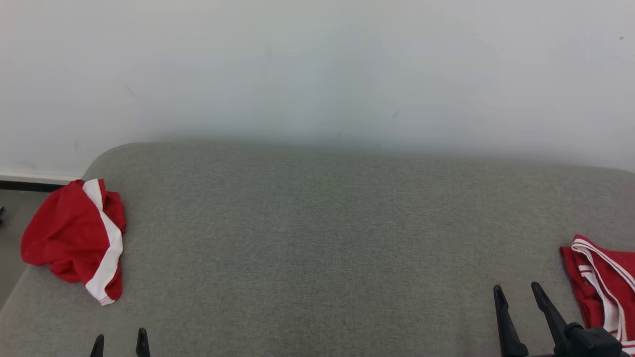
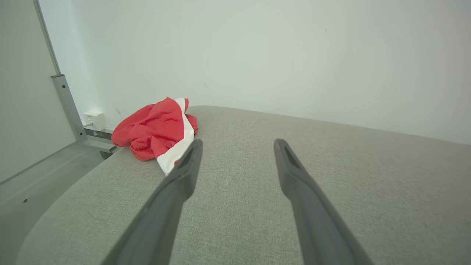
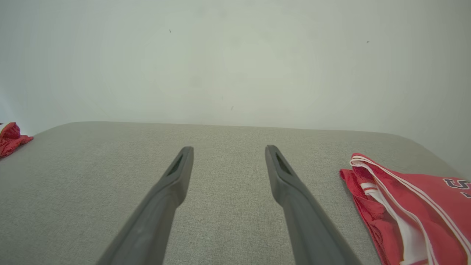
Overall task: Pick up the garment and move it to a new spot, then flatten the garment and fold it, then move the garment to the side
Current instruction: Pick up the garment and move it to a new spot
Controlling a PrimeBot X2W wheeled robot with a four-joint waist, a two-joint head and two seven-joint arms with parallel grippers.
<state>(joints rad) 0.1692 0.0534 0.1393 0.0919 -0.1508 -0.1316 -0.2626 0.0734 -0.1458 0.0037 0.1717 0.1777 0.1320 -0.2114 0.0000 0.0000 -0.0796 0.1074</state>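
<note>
**Q:** Where does the garment lie?

**A:** The crumpled red garment with a white band (image 1: 69, 238) sits in a heap at the far left corner of the grey fabric-covered table (image 1: 317, 238). Part of the cloth hangs past the table's left rim. It rests free, and neither of my hands touches it.

**Q:** And your hands?

**A:** My left hand (image 1: 120, 339) is at the near edge of the table, nearer to me than the heap and a little to its right. Its two dark fingers are spread wide and hold nothing. In the left wrist view the heap lies ahead of those fingers and to their left. My right hand (image 1: 517, 290) is near the table's right end, also spread wide and holding nothing, with bare grey fabric between its fingers.

**Q:** What else is shown?

**A:** A folded red jersey with white stripes and dark lettering (image 3: 412, 206) lies flat at the right edge of the table, just to the right of my right hand and apart from it. The middle of the table is bare. A plain white wall (image 1: 317, 74) stands behind it. To the left, past the heap, the left wrist view shows a grey metal post (image 2: 68, 106) and a small white wall box (image 2: 94, 118) low by the floor.
</note>
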